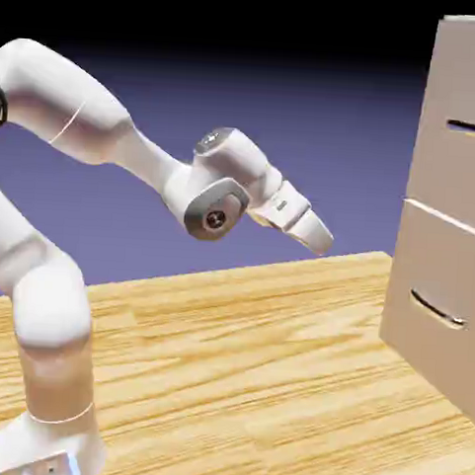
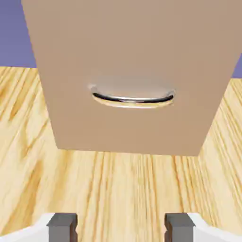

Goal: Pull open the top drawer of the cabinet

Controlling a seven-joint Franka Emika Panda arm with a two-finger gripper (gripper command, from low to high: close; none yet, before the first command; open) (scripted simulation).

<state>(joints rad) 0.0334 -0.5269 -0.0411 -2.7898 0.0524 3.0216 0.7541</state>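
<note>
From where I stand, hardly any of the job looks done. The cabinet (image 1: pixel 447 185) rises at the exterior view's right, on the far side of the bench (image 1: pixel 223 369), and its top drawer (image 1: pixel 458 171) sits shut, its front lying in line with the rest of the face. The straight bar handle (image 1: pixel 473 128) on it has nothing touching it. The lower drawer (image 1: pixel 440 313), the one with the curved handle (image 1: pixel 438 308), is closed as well.

The robot's arm (image 1: pixel 138 156) reaches toward the cabinet, but the hand (image 2: pixel 121 229) hangs in the air well apart from both fronts, tipped downward. Its fingers stand wide apart with nothing between them, so it is released and carrying nothing. In the hand view it faces the curved lower handle, and the straight one doesn't show there at all.

So I'd say the approach is the step in hand, and nearly everything is left: lifting and levelling the hand toward the upper handle, closing on it or hooking it, then drawing the drawer out. Going straight ahead from here could well end at the wrong drawer.
</note>
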